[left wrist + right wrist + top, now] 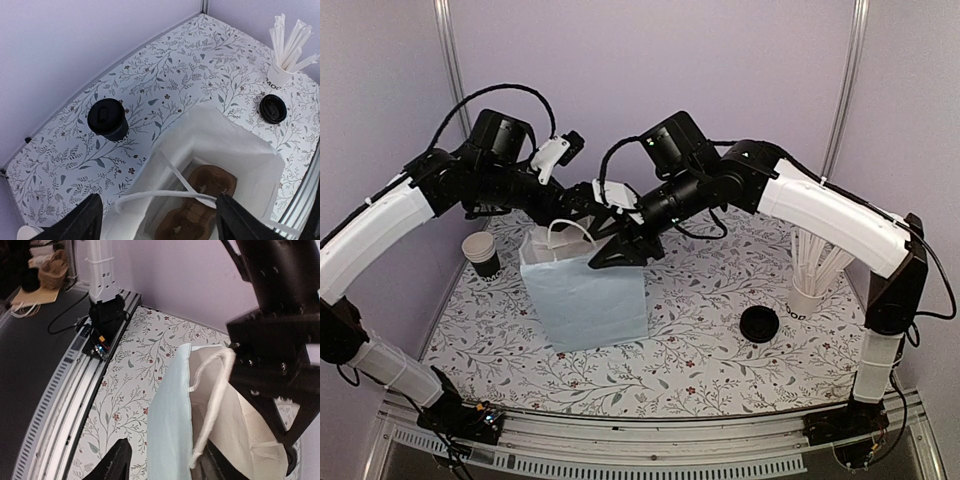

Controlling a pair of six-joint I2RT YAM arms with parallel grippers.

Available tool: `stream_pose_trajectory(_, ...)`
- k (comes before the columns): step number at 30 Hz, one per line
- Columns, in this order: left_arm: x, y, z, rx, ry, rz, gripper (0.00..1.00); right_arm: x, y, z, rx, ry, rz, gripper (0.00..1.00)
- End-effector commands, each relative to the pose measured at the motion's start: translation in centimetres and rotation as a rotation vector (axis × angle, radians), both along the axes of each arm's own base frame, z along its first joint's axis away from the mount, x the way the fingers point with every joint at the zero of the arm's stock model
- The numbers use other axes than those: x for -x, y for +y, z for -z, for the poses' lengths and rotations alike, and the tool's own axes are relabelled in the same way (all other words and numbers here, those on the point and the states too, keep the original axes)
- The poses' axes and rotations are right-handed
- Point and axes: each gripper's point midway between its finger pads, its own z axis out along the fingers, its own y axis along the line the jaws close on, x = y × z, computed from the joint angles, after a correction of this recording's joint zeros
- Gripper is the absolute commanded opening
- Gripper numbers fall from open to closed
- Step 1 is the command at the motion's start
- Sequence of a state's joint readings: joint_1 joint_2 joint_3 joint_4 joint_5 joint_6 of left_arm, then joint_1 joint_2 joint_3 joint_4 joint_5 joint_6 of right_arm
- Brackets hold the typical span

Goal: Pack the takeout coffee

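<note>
The takeout coffee (107,119), a small black cup with its lid on, stands on the table beyond the pale-blue bag (585,300); the arms hide it in the top view. My left gripper (162,222) hangs open over the bag's mouth (220,135), a white handle (165,197) lying between its fingers. A brown cup carrier (210,182) lies at the bottom of the bag. My right gripper (165,467) is closing astride the bag's near wall (170,425) and the other handle (212,405). It sits at the bag's top right corner (620,252).
A stack of paper cups, black below with white rims, stands left of the bag. A loose black lid (759,324) lies to the right, beside a white cup of stirrers (808,295). The metal rail (650,440) runs along the near edge.
</note>
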State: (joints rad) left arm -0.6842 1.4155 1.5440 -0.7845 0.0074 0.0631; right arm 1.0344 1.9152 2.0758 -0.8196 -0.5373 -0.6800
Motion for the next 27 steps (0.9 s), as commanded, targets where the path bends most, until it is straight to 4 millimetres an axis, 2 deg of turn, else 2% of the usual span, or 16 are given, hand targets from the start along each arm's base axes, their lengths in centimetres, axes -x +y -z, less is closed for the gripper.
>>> stream_pose_trajectory(1,0.6,3.0,-4.9,0.072,-0.154,-0.072,0.84,-0.6,1.6,-1.2,-0.052,0.028,0.033,0.32)
stream_pose_trajectory(3,0.7,4.2,-4.1,0.059,-0.142,-0.101,0.85,-0.9,1.9,-1.2,-0.056,0.034,0.043,0.10)
stream_pose_trajectory(4,0.8,4.6,-3.8,0.054,-0.131,-0.109,0.85,-0.9,2.0,-1.3,-0.056,0.040,0.046,0.03)
stream_pose_trajectory(5,1.0,4.8,-3.3,0.050,-0.117,-0.107,0.85,-0.9,2.0,-1.3,-0.056,0.042,0.046,0.00)
stream_pose_trajectory(9,1.5,4.7,-1.2,0.025,-0.049,-0.068,0.82,-0.6,1.7,-1.4,-0.052,0.050,0.040,0.00)
stream_pose_trajectory(12,1.1,4.0,0.5,-0.004,-0.003,-0.036,0.77,-0.4,1.4,-1.4,-0.047,0.051,0.037,0.00)
stream_pose_trajectory(15,0.2,3.1,1.3,-0.022,0.009,-0.004,0.72,-0.3,1.2,-1.3,-0.042,0.047,0.036,0.00)
stream_pose_trajectory(18,-0.8,2.2,1.3,-0.019,-0.006,0.020,0.65,-0.3,1.0,-1.2,-0.038,0.043,0.038,0.00)
stream_pose_trajectory(20,-1.2,1.2,0.7,0.005,-0.020,0.052,0.53,-0.2,0.8,-1.3,-0.037,0.039,0.040,0.00)
stream_pose_trajectory(22,-1.3,0.2,0.0,0.034,-0.027,0.089,0.36,-0.2,0.6,-1.5,-0.038,0.030,0.043,0.00)
stream_pose_trajectory(23,-1.4,-0.2,-0.5,0.049,-0.032,0.102,0.20,-0.2,0.5,-1.7,-0.039,0.025,0.047,0.00)
stream_pose_trajectory(24,-1.3,-0.6,-1.0,0.068,-0.033,0.123,0.08,-0.3,0.3,-2.0,-0.042,0.014,0.050,0.00)
stream_pose_trajectory(25,-1.1,-0.9,-1.6,0.085,-0.040,0.140,0.00,-0.3,0.1,-2.4,-0.045,0.003,0.055,0.00)
stream_pose_trajectory(27,-0.7,-1.4,-2.9,0.126,-0.061,0.167,0.00,-0.4,-0.4,-3.6,-0.056,-0.028,0.067,0.00)
